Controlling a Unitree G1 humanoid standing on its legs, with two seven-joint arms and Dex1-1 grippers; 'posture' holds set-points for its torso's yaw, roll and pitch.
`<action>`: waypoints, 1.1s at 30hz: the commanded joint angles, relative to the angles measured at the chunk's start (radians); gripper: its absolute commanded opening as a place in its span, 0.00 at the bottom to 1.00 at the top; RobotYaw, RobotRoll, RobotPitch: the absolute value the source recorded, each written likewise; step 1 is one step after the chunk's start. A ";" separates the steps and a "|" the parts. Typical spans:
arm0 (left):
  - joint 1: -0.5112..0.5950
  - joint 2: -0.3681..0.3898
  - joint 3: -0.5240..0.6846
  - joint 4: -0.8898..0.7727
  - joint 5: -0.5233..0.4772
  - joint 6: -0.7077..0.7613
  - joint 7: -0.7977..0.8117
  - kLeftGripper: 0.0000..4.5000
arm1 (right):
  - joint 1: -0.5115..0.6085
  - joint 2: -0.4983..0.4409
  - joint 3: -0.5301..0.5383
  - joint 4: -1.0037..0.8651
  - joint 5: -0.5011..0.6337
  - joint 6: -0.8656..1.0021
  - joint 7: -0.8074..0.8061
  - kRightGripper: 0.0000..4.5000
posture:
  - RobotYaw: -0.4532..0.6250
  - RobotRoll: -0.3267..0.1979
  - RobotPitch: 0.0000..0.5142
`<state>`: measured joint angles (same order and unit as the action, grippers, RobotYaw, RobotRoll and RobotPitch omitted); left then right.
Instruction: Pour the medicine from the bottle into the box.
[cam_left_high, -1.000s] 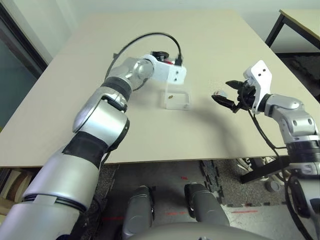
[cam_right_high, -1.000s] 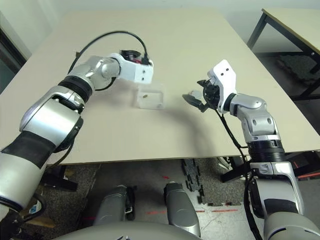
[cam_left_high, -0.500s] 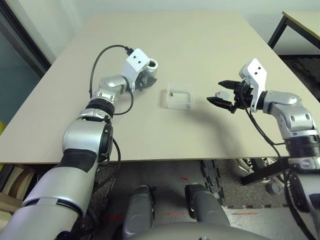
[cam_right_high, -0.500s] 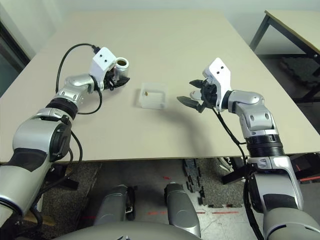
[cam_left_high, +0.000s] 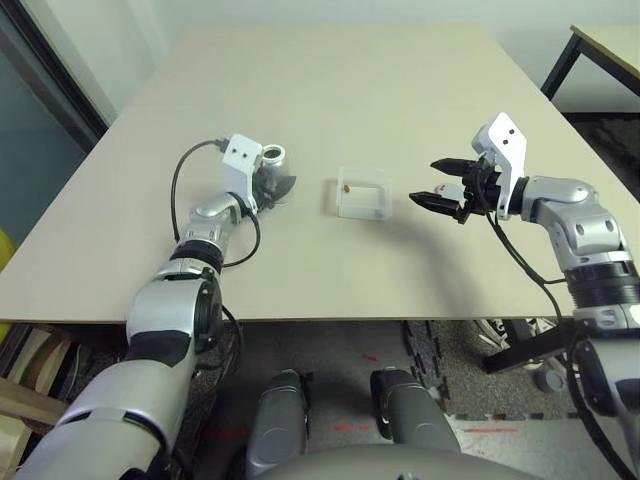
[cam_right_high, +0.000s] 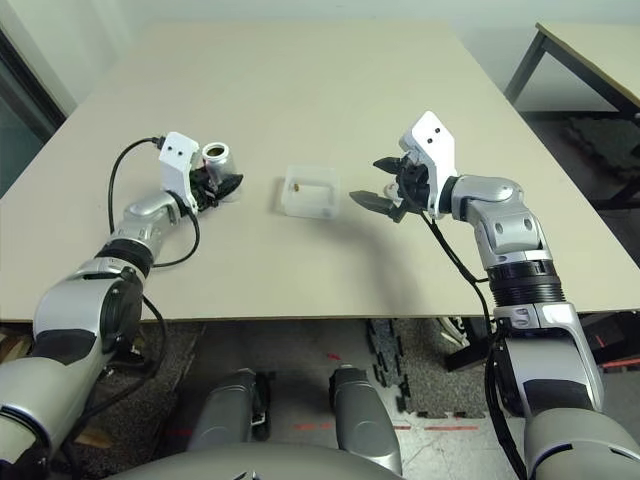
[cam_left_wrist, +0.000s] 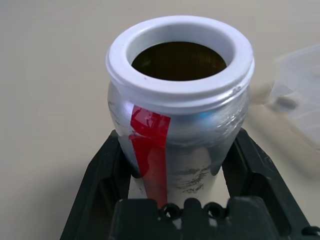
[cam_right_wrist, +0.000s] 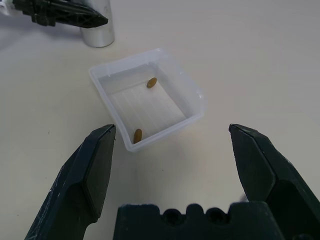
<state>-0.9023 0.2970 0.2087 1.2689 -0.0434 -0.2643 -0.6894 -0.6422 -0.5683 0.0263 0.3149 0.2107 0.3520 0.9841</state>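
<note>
On the left of the table, the left gripper (cam_left_wrist: 175, 172) clasps a small silver bottle (cam_left_wrist: 177, 120) with a red stripe, upright, its white-rimmed mouth pointing up. Right of it sits the clear box (cam_right_wrist: 147, 102), holding two brownish pills (cam_right_wrist: 151, 82). Farther right, the right gripper (cam_right_wrist: 175, 160) hovers, fingers spread wide.

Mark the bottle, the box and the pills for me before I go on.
bottle (cam_left_wrist: 180, 130): left wrist view, on its silver side wall below the white rim.
box (cam_right_wrist: 196, 95): right wrist view, on its clear rim.
pills (cam_right_wrist: 151, 82): right wrist view, on one of the two brown pills lying in the box.
</note>
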 joint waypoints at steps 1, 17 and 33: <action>0.044 -0.012 0.007 -0.012 -0.029 -0.058 -0.070 0.62 | -0.009 0.009 0.002 0.007 0.002 -0.008 -0.005 1.00 | 0.35 0.62 0.15; 0.068 -0.006 0.014 -0.016 -0.057 -0.034 -0.088 0.99 | -0.008 0.026 0.002 0.006 0.002 -0.007 -0.006 1.00 | 0.36 0.62 0.15; 0.131 0.075 0.018 -0.093 -0.108 0.000 -0.292 0.99 | -0.010 0.036 0.006 0.015 0.001 -0.013 -0.004 1.00 | 0.39 0.62 0.14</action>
<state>-0.7823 0.3605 0.2264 1.1978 -0.1339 -0.2757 -0.9509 -0.6433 -0.5352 0.0273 0.3182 0.2109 0.3486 0.9807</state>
